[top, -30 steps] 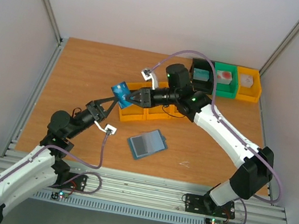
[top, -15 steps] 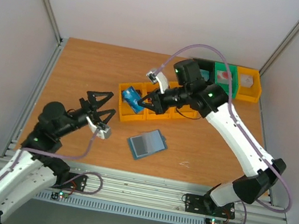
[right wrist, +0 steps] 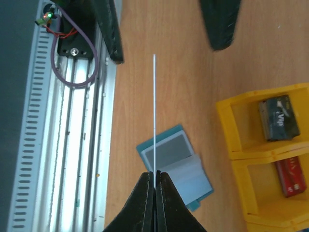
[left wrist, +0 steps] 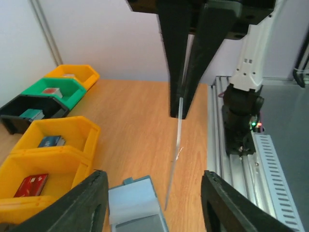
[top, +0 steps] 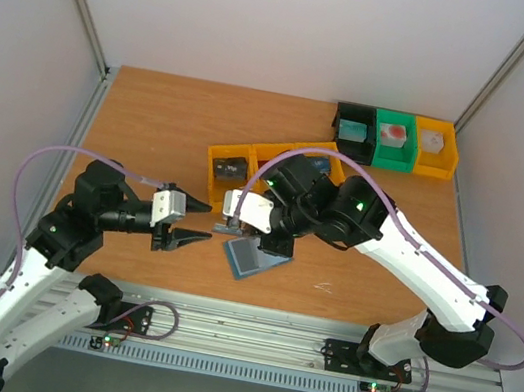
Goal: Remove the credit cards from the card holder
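Note:
The card holder [top: 253,257] [left wrist: 137,208] [right wrist: 176,162], a flat blue wallet, lies open on the table. My right gripper [top: 239,231] [right wrist: 155,173] hovers over it, shut on a thin pale strip [right wrist: 154,106] [left wrist: 175,150] seen edge-on; what it is I cannot tell. To the wallet's left, my left gripper [top: 207,222] [left wrist: 153,175] is open and holds nothing. Credit cards lie in yellow bins [top: 225,193]: a dark grey card [top: 231,168] [right wrist: 279,117], a red card [right wrist: 291,176] [left wrist: 33,183] and a blue card [top: 321,166] [left wrist: 50,141].
Black [top: 340,129], green [top: 390,161] and yellow [top: 431,170] bins with blocks stand at the back right. An aluminium rail [top: 239,324] runs along the near table edge. A small white scrap [top: 324,288] lies right of the wallet.
Both grippers held a blue card before; whether the strip now in the right gripper is that card I cannot tell. The right gripper moved over the wallet with the strip. The left gripper let go and swung toward the wallet.

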You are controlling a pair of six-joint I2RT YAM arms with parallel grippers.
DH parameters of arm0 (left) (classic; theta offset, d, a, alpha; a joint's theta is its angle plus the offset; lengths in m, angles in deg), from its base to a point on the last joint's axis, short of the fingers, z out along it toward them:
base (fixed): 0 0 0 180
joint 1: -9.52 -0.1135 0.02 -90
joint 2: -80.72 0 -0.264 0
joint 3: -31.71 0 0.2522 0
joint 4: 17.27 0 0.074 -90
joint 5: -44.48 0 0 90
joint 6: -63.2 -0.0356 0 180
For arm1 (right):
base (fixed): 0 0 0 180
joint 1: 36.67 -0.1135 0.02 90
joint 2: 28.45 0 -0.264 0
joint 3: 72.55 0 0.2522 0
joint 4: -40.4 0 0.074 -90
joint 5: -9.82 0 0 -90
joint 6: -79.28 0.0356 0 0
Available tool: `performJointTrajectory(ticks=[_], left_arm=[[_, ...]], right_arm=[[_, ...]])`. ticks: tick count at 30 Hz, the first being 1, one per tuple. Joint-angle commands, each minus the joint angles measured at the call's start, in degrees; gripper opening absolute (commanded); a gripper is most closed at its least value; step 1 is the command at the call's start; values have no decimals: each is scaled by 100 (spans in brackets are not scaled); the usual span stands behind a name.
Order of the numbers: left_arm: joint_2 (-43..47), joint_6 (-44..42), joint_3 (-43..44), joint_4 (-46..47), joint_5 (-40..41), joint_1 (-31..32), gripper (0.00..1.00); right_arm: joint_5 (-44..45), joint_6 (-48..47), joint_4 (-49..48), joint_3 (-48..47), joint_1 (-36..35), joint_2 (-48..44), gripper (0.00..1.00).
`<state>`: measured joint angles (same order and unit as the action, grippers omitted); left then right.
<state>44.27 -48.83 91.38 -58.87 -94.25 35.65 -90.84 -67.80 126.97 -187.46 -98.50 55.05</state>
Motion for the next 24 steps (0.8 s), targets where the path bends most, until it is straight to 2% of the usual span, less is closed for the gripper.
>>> performJointTrajectory(ticks=[1,3,8,10,14,18,24], left_arm=[[-27,702,105,-56,-641,15,52],[-28,719,73,38,-665,15,51],[-67,1202,-9,475,-240,15,28],[-66,1340,-39,572,-224,19,22],[-73,1402,-109,626,-169,17,17],[-96,1385,-126,675,-52,24,3],[-54,1101,-148,533,-228,24,0]], right_arm=[[569,-393,130,-437,-163,207,1],[602,-389,122,-550,-180,279,1],[469,-448,137,-694,-230,334,1],[423,-455,99,-697,-249,332,1],[341,-483,45,-731,-251,312,1],[257,-519,-33,-755,-251,299,1],[306,-582,-148,-746,-250,228,1]])
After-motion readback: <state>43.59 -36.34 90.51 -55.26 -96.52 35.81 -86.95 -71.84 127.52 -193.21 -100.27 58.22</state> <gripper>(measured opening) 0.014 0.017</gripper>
